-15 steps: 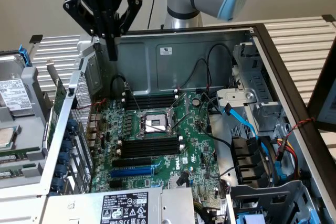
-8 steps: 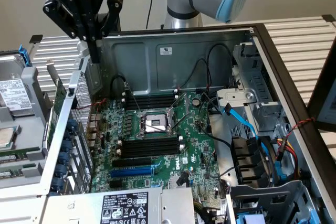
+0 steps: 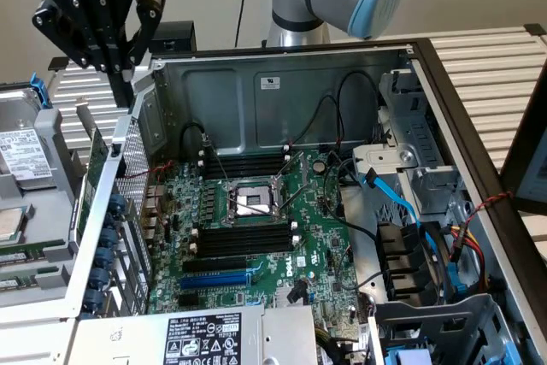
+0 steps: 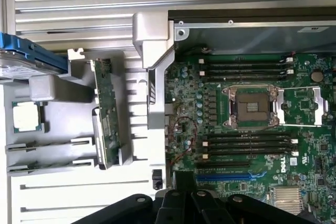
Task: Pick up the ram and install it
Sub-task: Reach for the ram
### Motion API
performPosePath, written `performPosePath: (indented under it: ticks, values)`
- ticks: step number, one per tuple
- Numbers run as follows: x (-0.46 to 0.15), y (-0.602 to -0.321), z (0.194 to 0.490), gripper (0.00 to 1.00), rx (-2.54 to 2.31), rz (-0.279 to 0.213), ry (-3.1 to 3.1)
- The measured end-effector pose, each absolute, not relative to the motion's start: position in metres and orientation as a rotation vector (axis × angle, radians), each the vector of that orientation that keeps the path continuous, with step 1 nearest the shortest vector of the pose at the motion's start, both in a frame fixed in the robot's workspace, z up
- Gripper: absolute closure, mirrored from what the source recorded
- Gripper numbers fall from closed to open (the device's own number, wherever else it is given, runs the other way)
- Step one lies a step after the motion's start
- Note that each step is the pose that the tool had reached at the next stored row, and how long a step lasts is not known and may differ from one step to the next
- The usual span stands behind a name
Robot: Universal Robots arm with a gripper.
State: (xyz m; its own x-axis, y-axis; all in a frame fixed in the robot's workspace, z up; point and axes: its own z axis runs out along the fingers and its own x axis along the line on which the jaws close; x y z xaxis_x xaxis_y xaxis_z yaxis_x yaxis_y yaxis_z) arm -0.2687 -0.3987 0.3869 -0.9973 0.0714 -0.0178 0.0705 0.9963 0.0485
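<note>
Ram (image 4: 106, 114) stands on edge in grey tray (image 4: 68, 129), long axis at right angles to computer case (image 3: 282, 83) wall beside tray. Pincer (image 3: 126, 93) closed, empty, above computer case edge.

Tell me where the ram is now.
The long green circuit-board ram stick stands in the grey parts tray, just outside the open metal computer case, at the exterior view's left.

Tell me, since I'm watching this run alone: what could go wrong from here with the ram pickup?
1. The gripper is shut and empty near the ram, which stands on edge in its gray holder. Coming down shut, it might hit the stick's top edge instead of straddling it.
2. The holder sits close beside the case wall, so the gripper may catch on that wall.
</note>
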Motion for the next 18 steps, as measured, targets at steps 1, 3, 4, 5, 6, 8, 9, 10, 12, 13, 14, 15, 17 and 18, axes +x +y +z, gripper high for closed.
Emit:
performPosePath:
  ticks: [1, 3, 4, 5, 6, 8, 9, 10, 12, 13, 14, 15, 17, 18]
  values:
    - [-0.273, -0.399, 0.387, 0.89, 0.111, 0.075, 3.119]
    - [-0.282, -0.399, 0.386, 0.89, 0.111, 0.075, 3.119]
    - [-0.287, -0.399, 0.386, 0.89, 0.111, 0.075, 3.119]
    - [-0.291, -0.399, 0.385, 0.89, 0.111, 0.075, 3.119]
    - [-0.296, -0.399, 0.385, 0.89, 0.111, 0.075, 3.119]
    - [-0.305, -0.399, 0.384, 0.89, 0.111, 0.075, 3.119]
    - [-0.310, -0.399, 0.384, 0.89, 0.111, 0.075, 3.119]
    - [-0.314, -0.399, 0.384, 0.89, 0.111, 0.075, 3.119]
    - [-0.323, -0.399, 0.384, 0.89, 0.111, 0.075, 3.119]
    - [-0.328, -0.399, 0.384, 0.89, 0.111, 0.075, 3.119]
    - [-0.332, -0.399, 0.383, 0.89, 0.111, 0.075, 3.120]
    - [-0.337, -0.399, 0.383, 0.89, 0.111, 0.075, 3.121]
    - [-0.346, -0.399, 0.382, 0.89, 0.111, 0.075, 3.124]
    - [-0.350, -0.399, 0.382, 0.89, 0.111, 0.075, 3.126]
